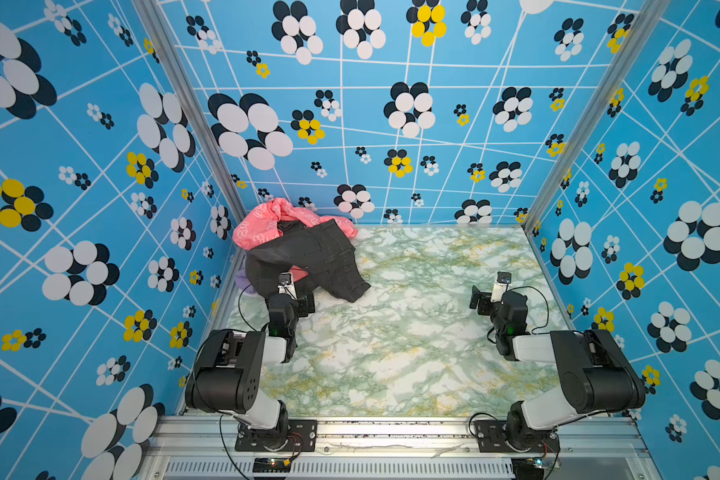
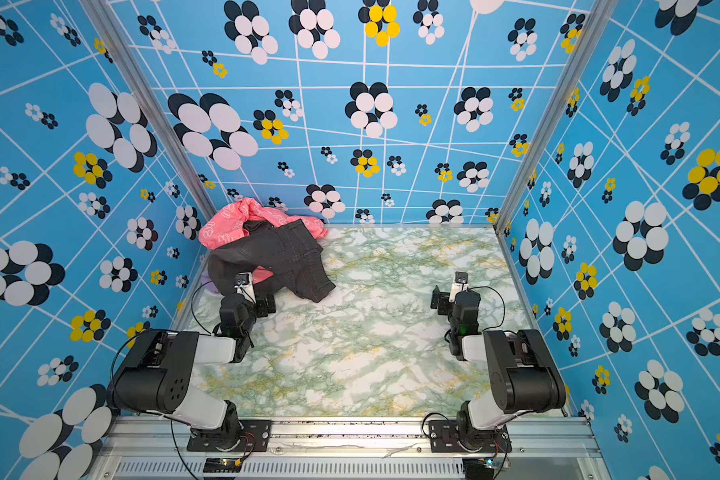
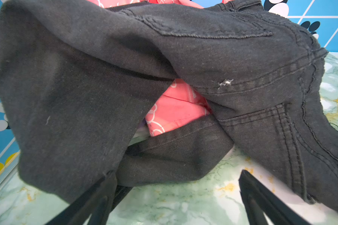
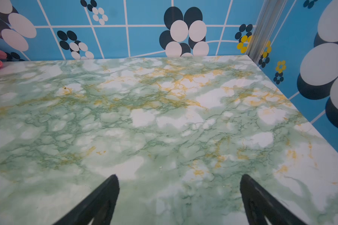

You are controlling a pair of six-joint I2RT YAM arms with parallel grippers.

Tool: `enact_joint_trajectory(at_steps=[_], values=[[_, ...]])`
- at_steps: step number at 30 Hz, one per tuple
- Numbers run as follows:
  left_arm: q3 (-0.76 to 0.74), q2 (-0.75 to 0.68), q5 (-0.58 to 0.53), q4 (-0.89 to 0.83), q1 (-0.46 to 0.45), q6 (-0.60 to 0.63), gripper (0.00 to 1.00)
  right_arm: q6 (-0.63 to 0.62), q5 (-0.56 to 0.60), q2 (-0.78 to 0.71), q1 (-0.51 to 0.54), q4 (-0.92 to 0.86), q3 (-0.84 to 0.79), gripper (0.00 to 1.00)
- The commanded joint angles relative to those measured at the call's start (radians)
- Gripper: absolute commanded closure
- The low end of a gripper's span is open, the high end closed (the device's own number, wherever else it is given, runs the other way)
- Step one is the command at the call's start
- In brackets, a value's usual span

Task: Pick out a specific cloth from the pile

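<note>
At the far left corner of the table (image 1: 412, 365), a top view shows the pile (image 1: 292, 232), with the cloth (image 1: 241, 284) peeking from under the jeans (image 1: 308, 253). In the left wrist view, the left gripper (image 3: 177, 175) gapes empty before the denim and would likely snag the jeans instead. In the right wrist view, the right gripper (image 4: 180, 177) is wide open and empty.

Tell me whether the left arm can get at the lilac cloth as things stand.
Probably not directly. Only a small edge of the lilac cloth peeks out from under the dark jeans. The open left gripper faces the jeans; it would likely need to lift them or reach round.
</note>
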Motion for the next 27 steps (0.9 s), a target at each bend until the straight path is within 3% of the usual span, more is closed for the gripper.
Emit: enact_joint_trajectory(at_steps=[1, 12, 27], values=[[0.008, 0.008, -0.027, 0.038, -0.023, 0.034, 0.01, -0.006, 0.006, -0.004, -0.005, -0.018, 0.011, 0.01], [0.025, 0.009, 0.036, 0.003, 0.007, 0.019, 0.01, -0.004, 0.007, -0.002, -0.005, -0.018, 0.012, 0.01], [0.027, 0.010, 0.036, 0.002, 0.007, 0.018, 0.01, -0.005, 0.006, -0.002, -0.005, -0.018, 0.011, 0.01]])
